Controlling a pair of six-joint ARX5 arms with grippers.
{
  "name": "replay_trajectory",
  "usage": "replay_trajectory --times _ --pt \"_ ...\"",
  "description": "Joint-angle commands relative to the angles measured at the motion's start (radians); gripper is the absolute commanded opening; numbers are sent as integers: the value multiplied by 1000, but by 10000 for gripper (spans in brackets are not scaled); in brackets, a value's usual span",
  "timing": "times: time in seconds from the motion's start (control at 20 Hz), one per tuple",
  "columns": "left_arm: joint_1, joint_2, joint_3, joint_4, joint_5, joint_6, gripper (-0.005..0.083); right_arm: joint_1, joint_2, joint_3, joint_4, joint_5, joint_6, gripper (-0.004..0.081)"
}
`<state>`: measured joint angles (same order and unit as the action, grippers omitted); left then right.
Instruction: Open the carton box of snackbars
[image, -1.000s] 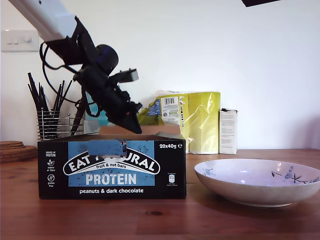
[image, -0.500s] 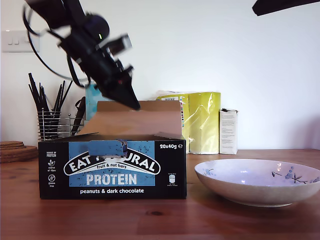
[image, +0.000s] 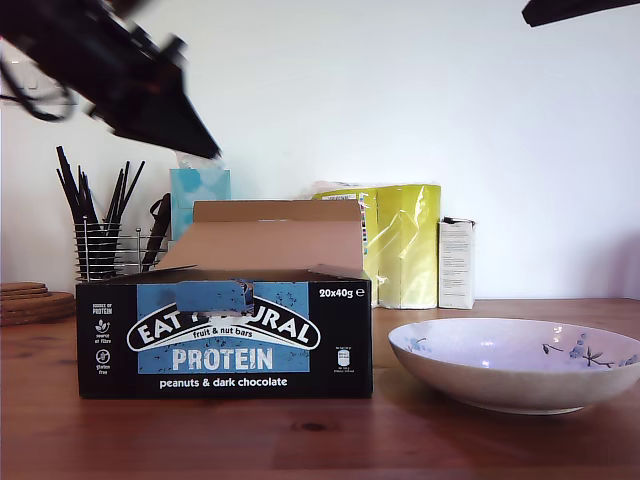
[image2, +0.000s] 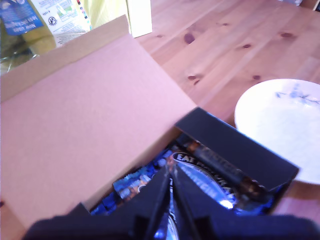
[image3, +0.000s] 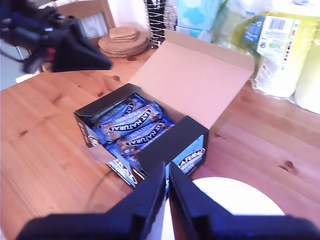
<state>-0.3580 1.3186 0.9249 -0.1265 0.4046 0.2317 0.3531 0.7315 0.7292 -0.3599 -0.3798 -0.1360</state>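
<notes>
Carton box sits on the counter near its front edge, just beside the bowl, long side running across the exterior view. Brown lid stands up and back, snack bars exposed, so it looks opened. My first gripper hangs above the box, jaws clenched, empty. My second gripper is higher, jaws pressed together, holding nothing

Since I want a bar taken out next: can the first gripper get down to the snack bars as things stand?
Probably yes. The carton box has its brown lid folded back and upright, so the snack bars lie uncovered. My first gripper hangs above them with nothing between, though its jaws look shut and would need opening.
</notes>
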Motion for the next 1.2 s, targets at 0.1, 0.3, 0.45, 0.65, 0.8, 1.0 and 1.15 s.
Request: replay_trajectory --times 0.1,0.3,0.45,0.65,0.8,1.0,1.15 --pt "5 -237 -218 74 -42 -80 -22 0 -13 -91 76 -24 54 -13" --pt "2 -506 -412 98 -87 -174 -22 19 -74 -169 132 -27 113 -13" --pt "-18 -703 -495 55 -128 -245 -22 43 -177 -186 69 18 114 -13" --pt "-44 -880 -502 -71 -144 -251 -22 55 -292 -184 -28 22 144 -13" --pt "-44 -926 -502 -98 -146 -258 -22 55 -305 -184 -34 23 138 -13" --pt "-44 -922 -502 -122 -148 -259 -21 55 -291 -184 -66 23 138 -13" --pt "-44 -912 -502 -160 -148 -259 -22 55 -284 -184 -103 23 138 -13"
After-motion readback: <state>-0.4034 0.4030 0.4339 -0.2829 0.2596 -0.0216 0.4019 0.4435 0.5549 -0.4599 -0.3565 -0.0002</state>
